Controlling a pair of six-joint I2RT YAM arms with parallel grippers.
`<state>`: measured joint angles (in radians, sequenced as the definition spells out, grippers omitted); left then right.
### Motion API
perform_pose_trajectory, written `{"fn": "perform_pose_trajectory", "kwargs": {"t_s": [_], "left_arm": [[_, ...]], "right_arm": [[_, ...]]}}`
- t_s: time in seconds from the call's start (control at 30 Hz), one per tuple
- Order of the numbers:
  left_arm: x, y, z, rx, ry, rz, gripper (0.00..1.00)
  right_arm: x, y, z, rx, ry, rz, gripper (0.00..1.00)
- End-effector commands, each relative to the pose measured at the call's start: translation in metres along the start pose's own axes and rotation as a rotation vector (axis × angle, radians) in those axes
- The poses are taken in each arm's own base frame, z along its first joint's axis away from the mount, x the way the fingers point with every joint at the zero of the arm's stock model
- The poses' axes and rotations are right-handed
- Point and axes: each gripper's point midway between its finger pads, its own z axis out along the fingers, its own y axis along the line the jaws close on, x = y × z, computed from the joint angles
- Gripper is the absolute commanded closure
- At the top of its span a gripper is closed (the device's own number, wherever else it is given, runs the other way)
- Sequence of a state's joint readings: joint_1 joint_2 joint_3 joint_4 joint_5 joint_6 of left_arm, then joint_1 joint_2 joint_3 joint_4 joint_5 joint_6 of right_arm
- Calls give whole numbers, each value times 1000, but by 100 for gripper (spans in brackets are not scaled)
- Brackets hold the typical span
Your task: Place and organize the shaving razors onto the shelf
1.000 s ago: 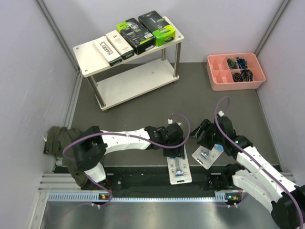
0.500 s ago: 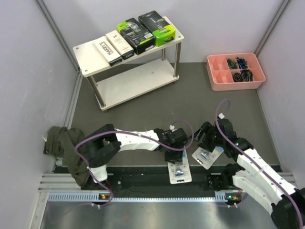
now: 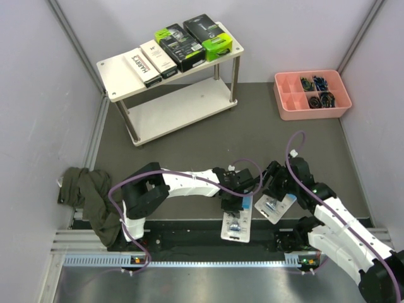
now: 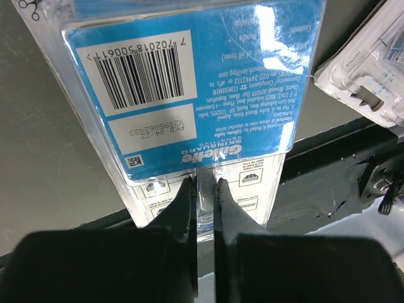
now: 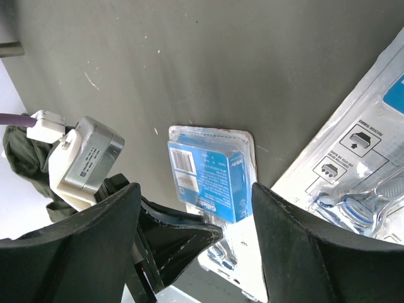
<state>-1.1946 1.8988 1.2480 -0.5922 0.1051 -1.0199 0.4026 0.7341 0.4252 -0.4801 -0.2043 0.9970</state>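
My left gripper is shut on the clear plastic at the middle of a blue-card blister razor pack at the table's front edge. That pack also shows between the fingers of my right gripper, which stands open and apart from it. A second blister pack lies just to the right, below the right gripper. The shelf stands at the back left. Two white boxes and two black-and-green packs lie on its top board.
A pink compartment tray with small dark items sits at the back right. A dark green cloth lies bunched at the near left. A metal rail runs along the front edge, and grey walls close in both sides.
The left gripper has slid a little toward the front edge and shut on the blister pack, which has tilted slightly. The right arm has barely moved.
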Motion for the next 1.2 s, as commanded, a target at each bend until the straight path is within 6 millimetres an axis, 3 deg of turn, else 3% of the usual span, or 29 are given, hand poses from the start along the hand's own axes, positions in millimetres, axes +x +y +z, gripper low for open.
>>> {"fn": "perform_pose_trajectory", "kwargs": {"t_s": [0.0, 0.43, 0.6, 0.63, 0.73, 1.0, 1.17], "left_arm": [[-7, 17, 3, -82, -52, 40, 100], [-62, 10, -58, -63, -277, 30, 100], [-81, 9, -80, 50, -331, -43, 100], [-84, 21, -78, 53, -331, -77, 100], [-101, 23, -100, 159, -386, -167, 100], [-132, 64, -148, 343, -551, -474, 100], [-148, 84, -168, 417, -607, -613, 100]], "right_arm": [[-10, 7, -4, -18, -35, -29, 30], [-47, 57, -34, -76, -127, -140, 30], [-55, 77, -45, -127, -156, -180, 30], [-58, 83, -48, -143, -165, -190, 29], [-60, 95, -53, -189, -170, -229, 28], [-47, 122, -49, -292, -112, -311, 26], [-19, 146, -37, -347, -57, -376, 25]]}}
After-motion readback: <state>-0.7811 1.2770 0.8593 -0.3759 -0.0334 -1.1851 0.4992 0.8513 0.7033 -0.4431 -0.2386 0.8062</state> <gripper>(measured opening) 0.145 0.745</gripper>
